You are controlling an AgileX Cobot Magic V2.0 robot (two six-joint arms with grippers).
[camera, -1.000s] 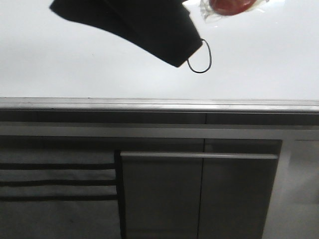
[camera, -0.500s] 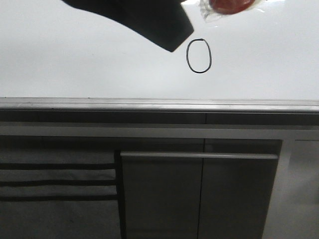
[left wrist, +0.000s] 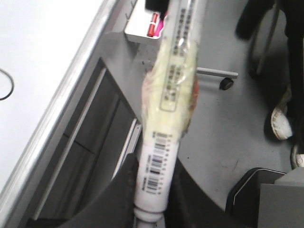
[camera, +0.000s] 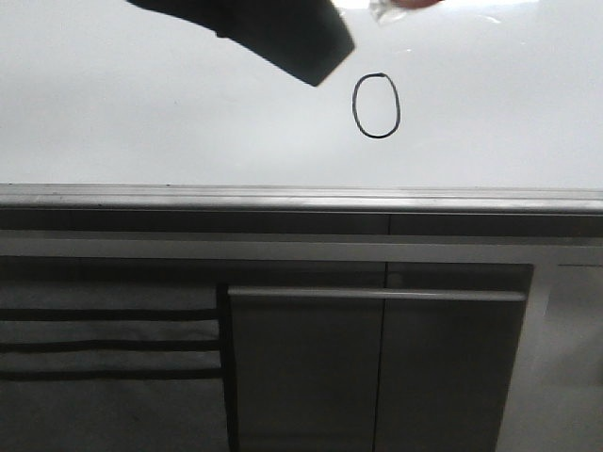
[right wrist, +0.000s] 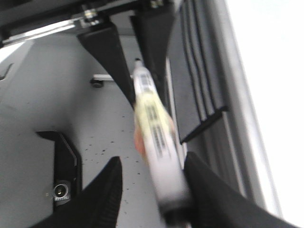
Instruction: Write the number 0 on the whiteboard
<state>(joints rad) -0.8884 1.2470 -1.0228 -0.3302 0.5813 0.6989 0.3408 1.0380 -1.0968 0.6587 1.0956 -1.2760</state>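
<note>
The front view gives me the whiteboard (camera: 141,122), glossy white with soft glare, and on it the number 0 (camera: 377,105). It is a thin black oval, taller than wide and closed all round. It sits on the right half of the board, above the grey metal frame edge (camera: 283,198). A dark, angular silhouette of one of my arms (camera: 273,33) hangs over the board's upper part, just left of the oval and clear of it. I cannot tell which arm it is. That view shows no fingers.

My wrist cameras show what the front one misses. My left gripper (left wrist: 153,175) has its black fingers pressed on either side of the marker (left wrist: 166,109), clamping the barcoded end. The marker is a white plastic barrel with a crinkled yellowish wrap round its middle. A curve of the oval shows at that picture's edge, well apart from the marker.

From the right wrist, the marker runs blurred between the pads of my right gripper (right wrist: 153,161). It lies against one finger, with a gap to the other. I cannot tell whether that hand grips it.

Below the board are dark grey cabinet panels (camera: 377,367), flat and matt.
</note>
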